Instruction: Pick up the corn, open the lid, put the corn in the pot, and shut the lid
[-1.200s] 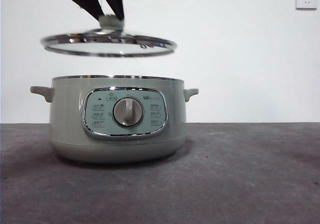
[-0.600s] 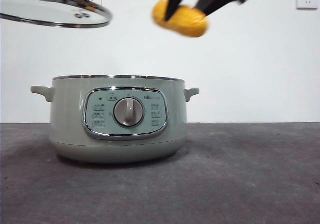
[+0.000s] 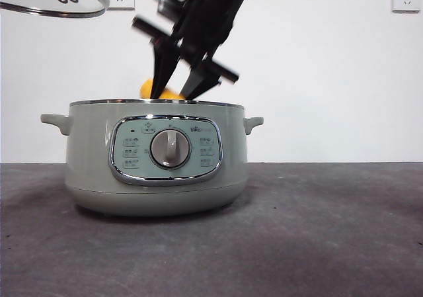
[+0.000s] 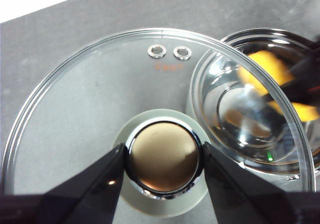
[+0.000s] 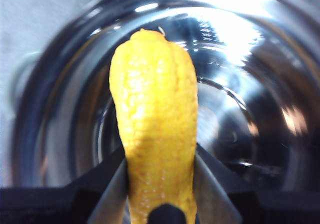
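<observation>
Yellow corn (image 3: 160,92) dips behind the pot (image 3: 156,158) rim, pinched by the right gripper (image 3: 177,93). Left wrist: the left gripper (image 4: 163,156) clamps the lid (image 4: 90,99) by its knob (image 4: 163,156); the glass is probably fragile. Right wrist: jaws squeeze the stiff cob's middle above the steel bowl (image 5: 250,109).

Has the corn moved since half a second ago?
Yes. The corn, held by the right gripper, has come down and leftward, now reaching the pot rim.
</observation>
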